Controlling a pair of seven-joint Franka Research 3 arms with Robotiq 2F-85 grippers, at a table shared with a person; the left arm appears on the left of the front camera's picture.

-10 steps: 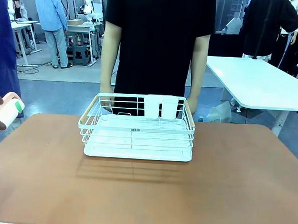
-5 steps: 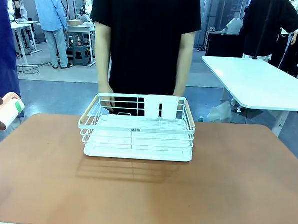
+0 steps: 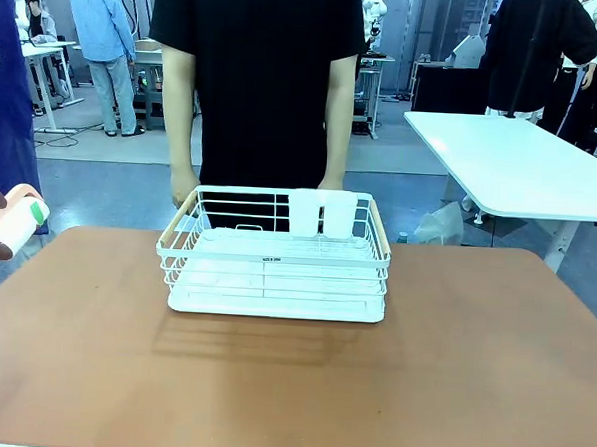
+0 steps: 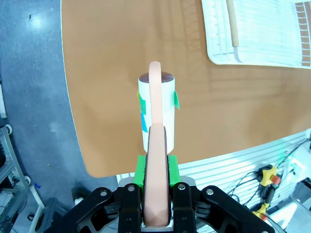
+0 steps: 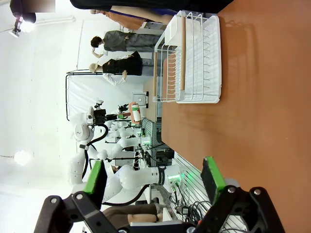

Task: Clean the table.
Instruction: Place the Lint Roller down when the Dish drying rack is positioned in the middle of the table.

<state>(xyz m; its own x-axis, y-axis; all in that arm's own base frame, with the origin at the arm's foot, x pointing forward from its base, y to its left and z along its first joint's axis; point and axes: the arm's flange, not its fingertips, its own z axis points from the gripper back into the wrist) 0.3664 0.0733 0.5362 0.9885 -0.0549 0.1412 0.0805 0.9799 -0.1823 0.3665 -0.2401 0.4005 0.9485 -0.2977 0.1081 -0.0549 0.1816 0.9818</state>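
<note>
Front view: lint roller [image 3: 11, 223] cut by the left edge, its holder out of frame; worktop [image 3: 290, 383] cropped at both sides and bottom; print on the basket [image 3: 274, 252] label too small to read.

The left claw [image 4: 155, 170] is built of black angular links with round silver screws, and its 2 fingers are faced with green pads. The right claw [image 5: 154, 180] is seen black-framed with 2 green pads [image 5: 212, 178]. A black short-sleeved shirt [image 3: 256, 71] is worn by the person.
</note>
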